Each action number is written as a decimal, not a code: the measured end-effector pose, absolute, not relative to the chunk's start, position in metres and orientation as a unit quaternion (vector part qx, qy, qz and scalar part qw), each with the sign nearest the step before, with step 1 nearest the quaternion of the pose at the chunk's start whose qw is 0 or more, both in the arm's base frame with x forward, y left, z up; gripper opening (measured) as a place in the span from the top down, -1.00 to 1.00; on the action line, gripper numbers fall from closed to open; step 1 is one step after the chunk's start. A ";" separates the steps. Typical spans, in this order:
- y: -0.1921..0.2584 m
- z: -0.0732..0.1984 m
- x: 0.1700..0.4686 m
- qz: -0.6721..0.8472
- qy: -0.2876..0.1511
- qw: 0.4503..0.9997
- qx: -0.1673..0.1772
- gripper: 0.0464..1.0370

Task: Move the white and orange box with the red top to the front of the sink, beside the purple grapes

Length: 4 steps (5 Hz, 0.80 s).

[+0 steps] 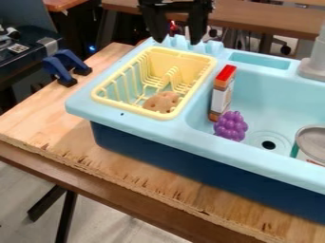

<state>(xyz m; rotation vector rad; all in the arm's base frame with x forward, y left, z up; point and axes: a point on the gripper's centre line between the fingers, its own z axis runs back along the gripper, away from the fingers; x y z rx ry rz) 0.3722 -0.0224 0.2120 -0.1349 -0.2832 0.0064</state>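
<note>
Clamps (59, 70): you see two, blue and black, at the far left edge of the wood board (38, 118).
Yellow rack (194, 61): it sits in the left part of the light blue sink (158, 129). It has thin bars and a pale rim. It is the big thing closest to your claw, just in front of it and lower down.
Brown lump (161, 101): it lies inside the yellow rack, in the front part, by the rim near you. It looks round and bumpy, with small dark spots.
Claw (178, 38): it is black and hangs down at the top, by the back edge of the sink, behind the yellow rack. Its two fingers are wide apart, so your claw is released.
Box (221, 95): it stands on end in the big bowl of the sink, by the left wall. Its top is red and its side is white.
Purple grapes (230, 126): they are in the big bowl too, just beside the low end of the box, near the front wall.
Drain (268, 144): this dark hole is right of the grapes.
Tin (312, 142): it is round with a gray top, in the bowl at your right edge.
Tap (313, 68): it is gray and stands on the back rim at the far right.
</note>
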 end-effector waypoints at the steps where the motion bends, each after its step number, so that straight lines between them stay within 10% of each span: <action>1: -0.031 0.214 0.378 -0.007 -0.147 0.986 -0.076 -0.93; 4: -0.059 0.197 0.385 -0.027 -0.114 0.992 -0.039 -0.93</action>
